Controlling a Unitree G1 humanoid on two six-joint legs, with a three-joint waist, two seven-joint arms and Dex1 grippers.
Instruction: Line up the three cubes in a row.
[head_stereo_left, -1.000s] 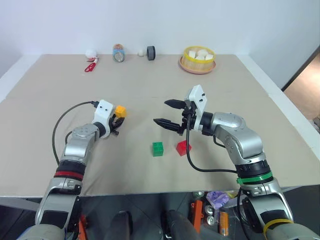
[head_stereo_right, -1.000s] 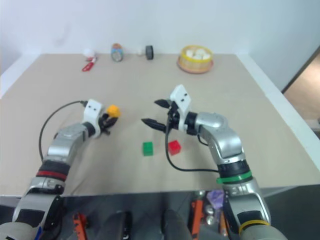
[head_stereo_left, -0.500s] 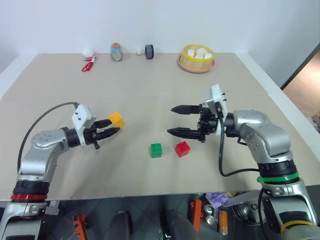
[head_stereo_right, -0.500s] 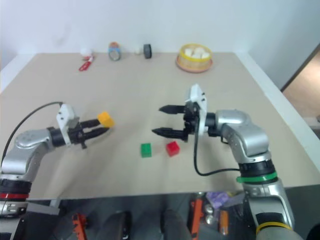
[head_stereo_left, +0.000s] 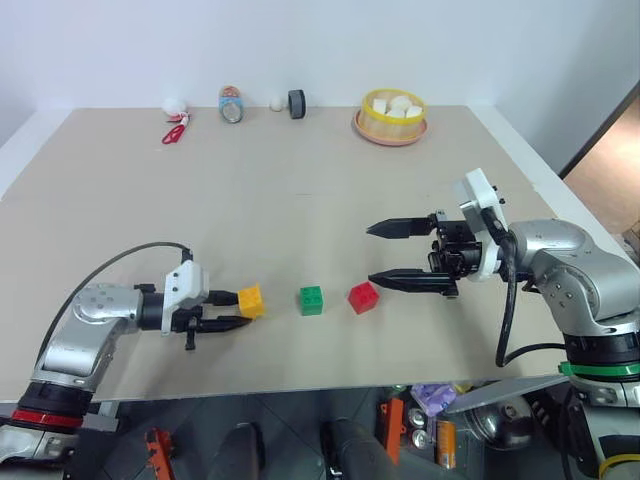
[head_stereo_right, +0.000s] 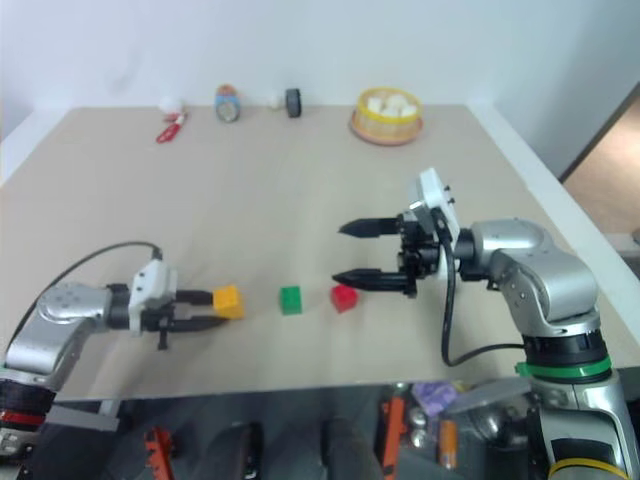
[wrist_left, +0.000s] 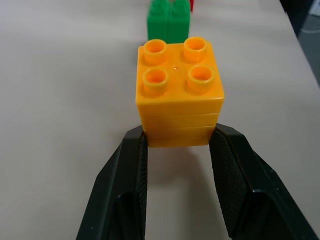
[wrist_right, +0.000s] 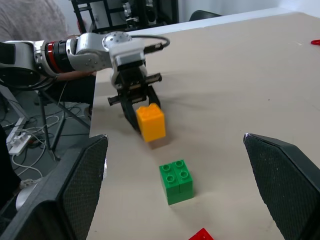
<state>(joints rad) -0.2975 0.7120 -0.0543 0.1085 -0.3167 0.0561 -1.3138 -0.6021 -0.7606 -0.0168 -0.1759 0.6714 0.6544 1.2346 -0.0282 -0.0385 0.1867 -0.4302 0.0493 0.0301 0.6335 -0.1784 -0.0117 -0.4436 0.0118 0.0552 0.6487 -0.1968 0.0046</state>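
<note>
Beige board covers the tabletop (head_stereo_left: 300, 180); from the head views, the green studded plastic cube (head_stereo_left: 312, 300) and the red studded plastic cube (head_stereo_left: 364, 297) sit side by side near the front edge, a small gap between them; the left gripper (head_stereo_left: 238, 311) pinches the yellow-orange studded plastic cube (head_stereo_left: 250, 301) just beside the green one, probably to extend the row; the right gripper (head_stereo_left: 388, 254) hangs spread wide beside the red cube, empty, likely keeping clear. Left wrist view: both black pads clamp the yellow-orange cube's near sides, studs upward, the green cube straight beyond it. Right wrist view: its own fingers (wrist_right: 85, 175) stand far apart; whether the yellow-orange cube touches the board, I cannot tell.
</note>
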